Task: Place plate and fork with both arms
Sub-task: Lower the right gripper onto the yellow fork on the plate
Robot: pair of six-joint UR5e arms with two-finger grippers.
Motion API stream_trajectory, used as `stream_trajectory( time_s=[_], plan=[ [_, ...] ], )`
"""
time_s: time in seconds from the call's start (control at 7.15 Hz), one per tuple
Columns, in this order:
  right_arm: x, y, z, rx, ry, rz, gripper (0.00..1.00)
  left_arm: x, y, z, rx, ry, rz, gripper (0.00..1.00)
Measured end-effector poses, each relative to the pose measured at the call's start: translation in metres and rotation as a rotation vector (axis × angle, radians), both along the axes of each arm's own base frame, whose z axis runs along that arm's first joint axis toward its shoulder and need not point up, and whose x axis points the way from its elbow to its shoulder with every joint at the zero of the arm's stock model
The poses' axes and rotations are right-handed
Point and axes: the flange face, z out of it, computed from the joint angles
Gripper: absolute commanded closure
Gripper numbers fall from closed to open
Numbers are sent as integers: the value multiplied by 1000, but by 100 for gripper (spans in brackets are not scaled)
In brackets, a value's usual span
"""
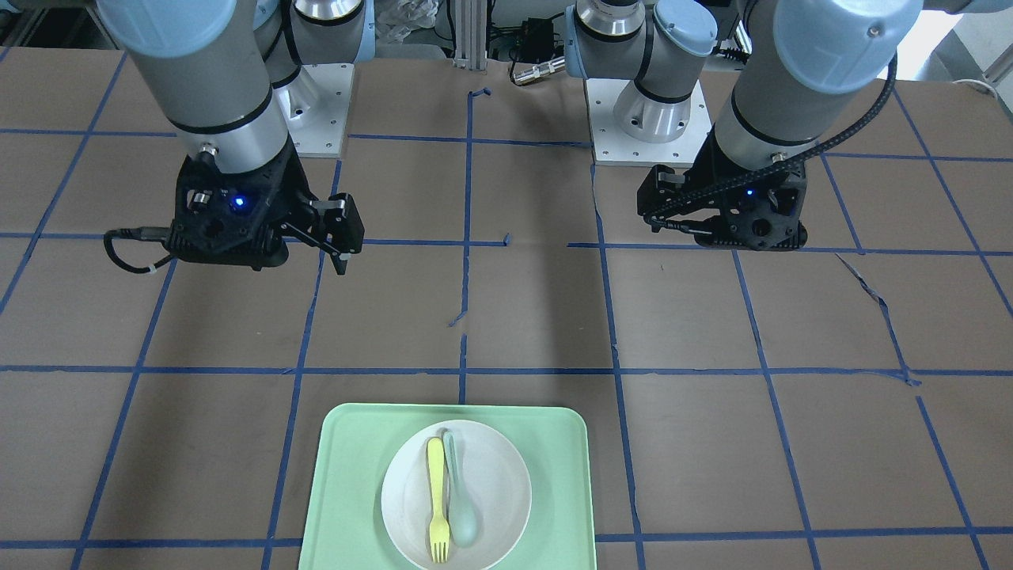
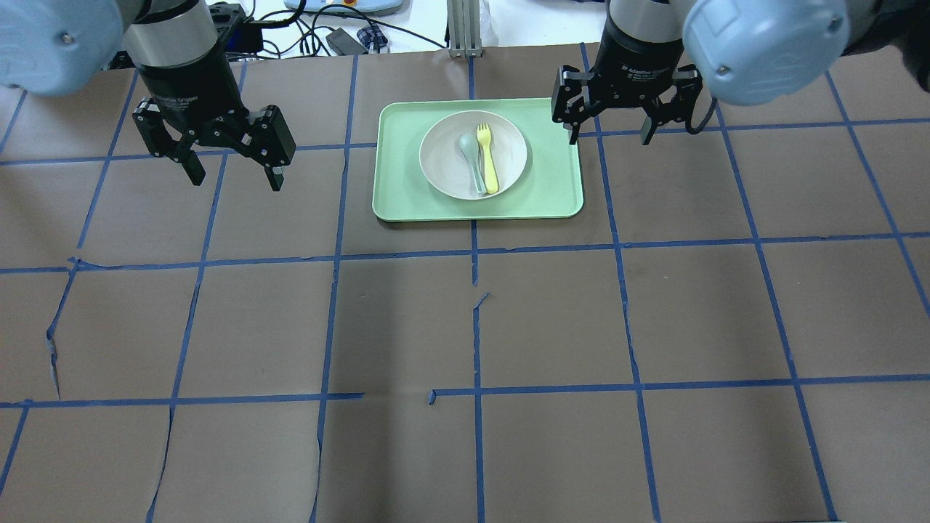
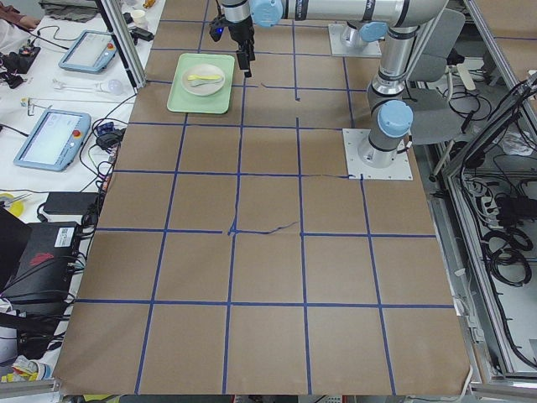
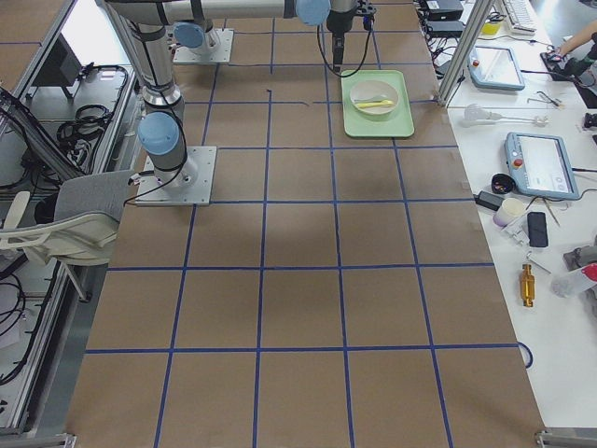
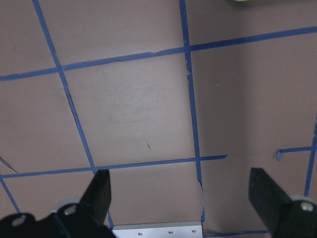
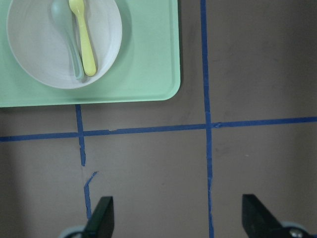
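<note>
The off-white plate [image 2: 445, 163] sits in the middle of a mint-green tray [image 2: 399, 189] at the far side of the table. The pale-yellow fork [image 2: 487, 158] lies on the plate beside a grey-green spoon [image 2: 471, 156]. My right gripper [image 2: 607, 136] is open and empty, in the air just right of the tray. Its wrist view shows the plate [image 6: 34, 54], the fork [image 6: 85, 42] and the tray [image 6: 148, 59] up and to the left of its fingers [image 6: 101, 218]. My left gripper [image 2: 234, 180] is open and empty, left of the tray, over bare table [image 5: 148, 124].
The table is brown paper with a blue tape grid [image 2: 472, 250]. The arm bases [image 1: 649, 119] stand at the robot's side. Cables and control pendants [image 3: 50, 138] lie beyond the far edge.
</note>
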Motion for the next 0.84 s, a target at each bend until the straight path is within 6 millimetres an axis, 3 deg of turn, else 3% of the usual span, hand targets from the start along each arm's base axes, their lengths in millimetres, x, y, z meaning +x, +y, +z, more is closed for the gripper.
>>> stream_trajectory(
  time_s=[0.56, 0.84],
  plan=[
    [23, -100, -132, 26, -71, 50, 4, 3, 4, -3, -20, 5, 34, 0],
    [40, -128, -182, 19, -79, 78, 5, 3, 6, -6, -28, 6, 36, 0]
  ],
)
